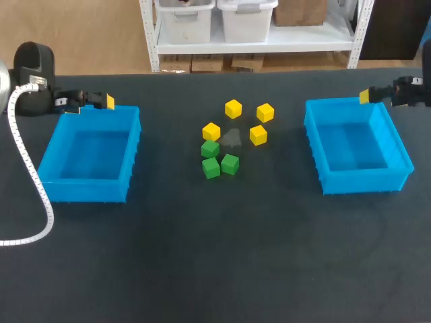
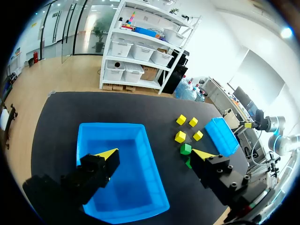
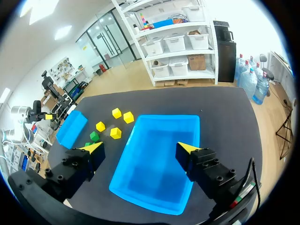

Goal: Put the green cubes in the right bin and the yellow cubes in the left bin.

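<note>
1. The four yellow cubes [image 1: 233, 108] are one plain, bright yellow.
2. The three green cubes [image 1: 211, 149] are a solid mid green.
3. The left bin [image 1: 84, 190] and right bin [image 1: 363, 182] are the same unpatterned bright blue.
4. The table [image 1: 215, 256] is dark charcoal, almost black.
5. The left gripper [image 1: 108, 101] and right gripper [image 1: 365, 95] are black with yellow tips.
6. The cable [image 1: 27, 168] is white and ribbed.

Robotics lab: left arm [image 1: 32, 77] and right arm [image 1: 412, 91] flank a table [image 1: 215, 256].

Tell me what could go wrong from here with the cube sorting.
The three green cubes sit bunched together, so the right pincer closing on one may shove the others. One yellow cube sits right beside a green one and could be dragged into the right bin.
</note>
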Tool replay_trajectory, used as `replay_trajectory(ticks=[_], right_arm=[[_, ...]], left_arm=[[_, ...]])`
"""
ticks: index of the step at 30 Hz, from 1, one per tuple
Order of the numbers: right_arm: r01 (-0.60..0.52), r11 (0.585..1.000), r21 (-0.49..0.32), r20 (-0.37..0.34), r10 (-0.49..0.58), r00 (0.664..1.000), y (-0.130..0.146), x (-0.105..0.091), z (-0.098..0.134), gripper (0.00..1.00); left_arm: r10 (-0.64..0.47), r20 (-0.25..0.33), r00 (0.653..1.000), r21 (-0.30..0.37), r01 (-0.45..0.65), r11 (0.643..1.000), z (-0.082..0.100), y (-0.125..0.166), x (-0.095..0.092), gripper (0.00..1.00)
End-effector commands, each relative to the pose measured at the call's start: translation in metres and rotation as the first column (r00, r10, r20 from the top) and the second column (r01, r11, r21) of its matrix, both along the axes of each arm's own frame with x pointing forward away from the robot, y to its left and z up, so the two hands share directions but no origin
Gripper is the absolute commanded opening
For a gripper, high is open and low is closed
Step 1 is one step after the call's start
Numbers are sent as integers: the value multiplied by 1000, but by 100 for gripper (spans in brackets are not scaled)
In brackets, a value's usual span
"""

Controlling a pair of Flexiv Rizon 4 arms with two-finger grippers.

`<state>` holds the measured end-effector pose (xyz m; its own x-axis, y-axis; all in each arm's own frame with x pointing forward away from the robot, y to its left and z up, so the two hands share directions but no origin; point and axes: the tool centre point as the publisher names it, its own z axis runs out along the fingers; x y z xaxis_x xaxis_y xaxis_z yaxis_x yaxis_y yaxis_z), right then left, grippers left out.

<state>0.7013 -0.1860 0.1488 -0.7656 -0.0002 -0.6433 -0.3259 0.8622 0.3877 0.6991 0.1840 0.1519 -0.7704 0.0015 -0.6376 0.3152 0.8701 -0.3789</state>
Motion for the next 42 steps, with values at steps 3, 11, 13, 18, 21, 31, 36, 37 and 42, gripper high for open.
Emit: replay_trajectory(ticks=[3, 11, 13, 18, 21, 31, 36, 37, 42], right_arm=[[2, 1000, -3, 0, -2, 1000, 1, 0, 0, 100], [2, 1000, -3, 0, -2, 1000, 1, 0, 0, 100], [2, 1000, -3, 0, -2, 1000, 1, 0, 0, 100], [2, 1000, -3, 0, -2, 1000, 1, 0, 0, 100], [2, 1000, -3, 0, -2, 1000, 1, 0, 0, 100], [2, 1000, -3, 0, -2, 1000, 1, 0, 0, 100], [2, 1000, -3, 0, -2, 1000, 1, 0, 0, 100], [2, 1000, -3, 0, -2, 1000, 1, 0, 0, 100], [-71, 983, -170, -34, 66, 997, 25, 8, 10, 100]], left_arm=[[-3, 4, 1000, -5, 3, 1000, -1, 1, 0, 100], [-3, 4, 1000, -5, 3, 1000, -1, 1, 0, 100], [-3, 4, 1000, -5, 3, 1000, -1, 1, 0, 100], [-3, 4, 1000, -5, 3, 1000, -1, 1, 0, 100], [-3, 4, 1000, -5, 3, 1000, -1, 1, 0, 100], [-3, 4, 1000, -5, 3, 1000, -1, 1, 0, 100], [-3, 4, 1000, -5, 3, 1000, -1, 1, 0, 100], [-3, 4, 1000, -5, 3, 1000, -1, 1, 0, 100], [-3, 4, 1000, -5, 3, 1000, -1, 1, 0, 100]])
